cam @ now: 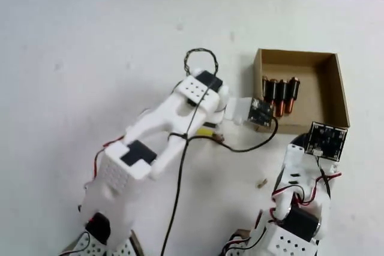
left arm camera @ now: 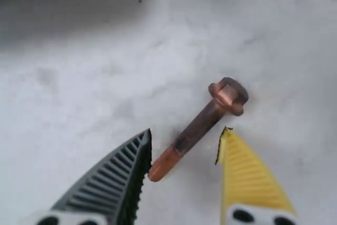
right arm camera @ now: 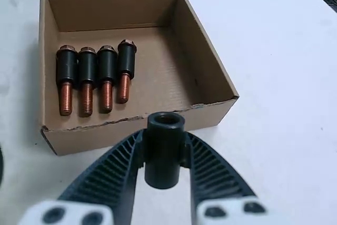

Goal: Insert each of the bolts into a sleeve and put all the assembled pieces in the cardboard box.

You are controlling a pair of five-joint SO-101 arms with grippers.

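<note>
From above, the left arm stretches low across the desk (cam: 90,40) toward the cardboard box (cam: 340,88); the right arm sits folded beside it. The left claw (left arm camera: 187,130) is released, its tips flanking a copper bolt (left arm camera: 202,121) lying on the desk. The right claw (right arm camera: 164,140) is clenched on an upright black sleeve (right arm camera: 164,154) just before the box, where four assembled pieces (right arm camera: 97,75) lie in a row.

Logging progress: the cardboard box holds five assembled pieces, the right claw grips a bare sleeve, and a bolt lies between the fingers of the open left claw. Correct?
Not quite: the cardboard box holds four assembled pieces, not five, as the right wrist view shows. The right claw does grip a bare sleeve, and the bolt lies between the fingers of the open left claw.
</note>
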